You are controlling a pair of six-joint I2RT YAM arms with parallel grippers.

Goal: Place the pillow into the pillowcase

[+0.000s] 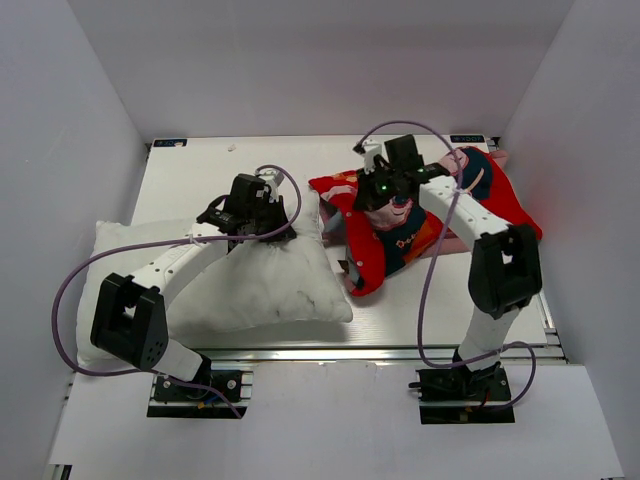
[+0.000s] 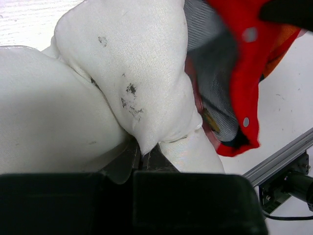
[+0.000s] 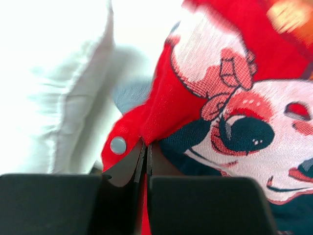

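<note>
Pillow [image 2: 137,73] was pinched by left gripper [image 2: 145,156], pillowcase [image 3: 161,112] hem clamped by right gripper [image 3: 145,149]; wider mouth was needed ahead of the jaws.

Left pincer [image 2: 146,155] clamped tight; right pincer [image 3: 145,152] likewise

pillowcase [image 3: 220,107] blurred at top, pillow [image 2: 73,117] cut off left
</note>
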